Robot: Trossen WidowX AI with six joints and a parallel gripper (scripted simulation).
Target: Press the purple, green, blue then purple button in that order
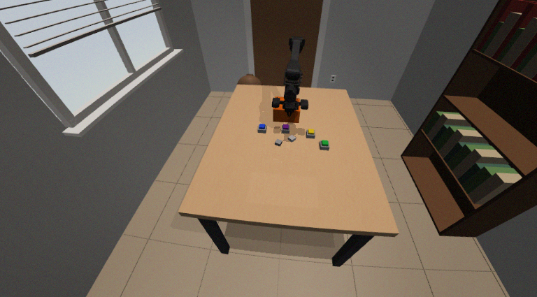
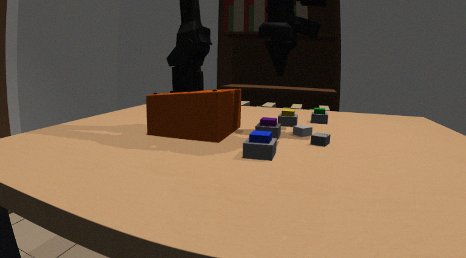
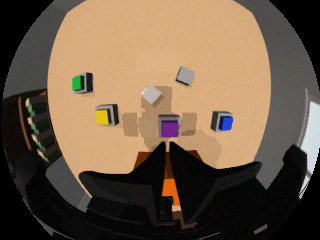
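A black gripper (image 2: pixel 280 69), clenched on nothing, is held high above the purple button (image 2: pixel 268 121), apart from it. The button is seen near the desk's (image 1: pixel 284 198) middle, between the blue button (image 2: pixel 260 136) and yellow button (image 2: pixel 287 112); the green button (image 2: pixel 319 110) is set rightmost.

Window daylight, soft tabletop shadows, fisheye-warped edges.

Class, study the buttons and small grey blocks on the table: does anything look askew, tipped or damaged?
Only mildly: the two grey blocks sit turned at an angle to the squarely aligned buttons. Nothing looks tipped or damaged; the shut gripper hangs above the purple button.
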